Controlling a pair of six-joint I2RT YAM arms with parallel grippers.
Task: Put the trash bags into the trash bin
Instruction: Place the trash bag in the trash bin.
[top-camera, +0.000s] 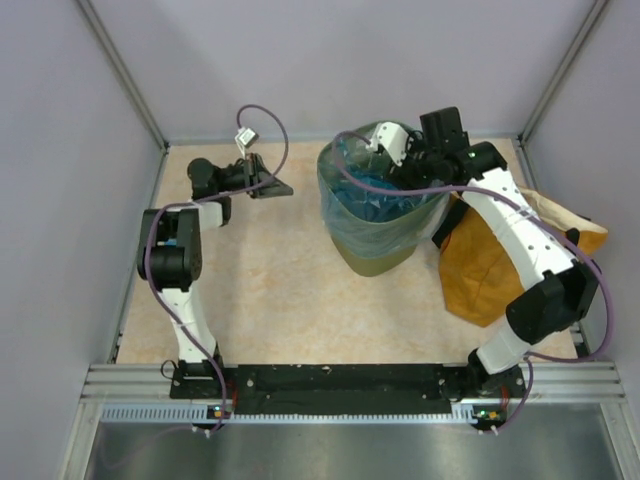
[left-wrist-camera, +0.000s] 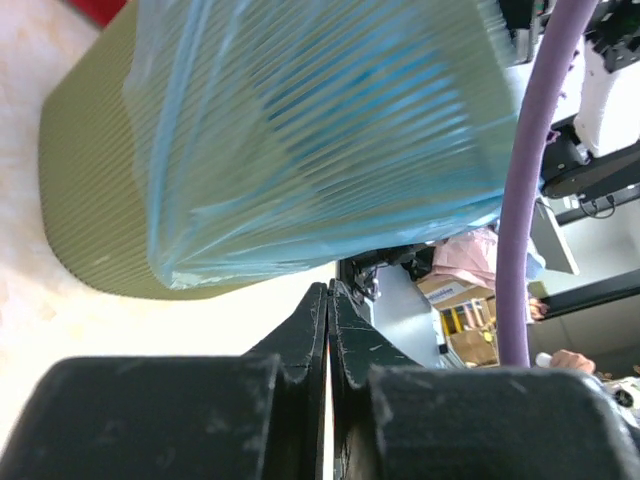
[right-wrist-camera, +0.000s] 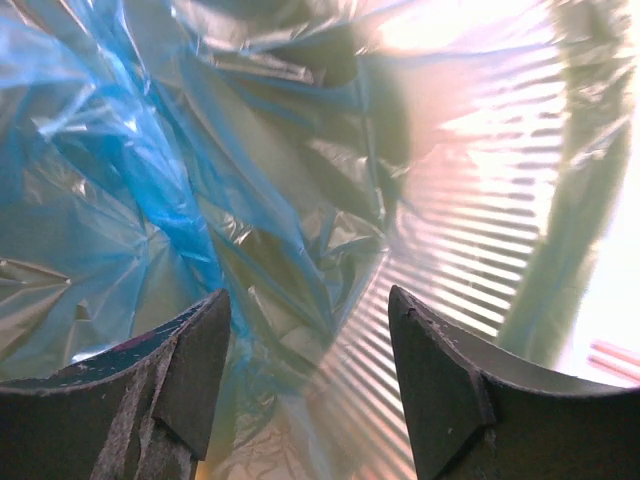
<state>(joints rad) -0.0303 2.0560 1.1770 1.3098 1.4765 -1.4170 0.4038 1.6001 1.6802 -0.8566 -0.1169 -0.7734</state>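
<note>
Lining the olive-green slotted plastic trash bin (top-camera: 372, 262) at the upper centre of the overhead view, a big crinkly trash bag (top-camera: 372, 195) of thin translucent light-blue film drapes over the rounded-square rim and down the outer wall, its folds glossy and creased. The bin stands on the pale mottled tabletop (top-camera: 280, 290) and tapers to a narrower base. To its right lies a mustard-orange sack (top-camera: 485, 265), matte and slumped (partly under the right arm). The right claw (right-wrist-camera: 305, 305) sits over the right part of the bin's mouth, pointing inside. Its wrist view shows both dark fingers spread wide with nothing between them; beyond are rumpled blue film and the ribbed wall showing through it. Whether the tips touch the film I cannot tell. The left claw (left-wrist-camera: 327, 300) hangs left of the bin, apart from it, its two black fingers pressed together to a hairline seam and gripping nothing. A purple cable (left-wrist-camera: 520, 200) crosses the right side of that view.
</note>
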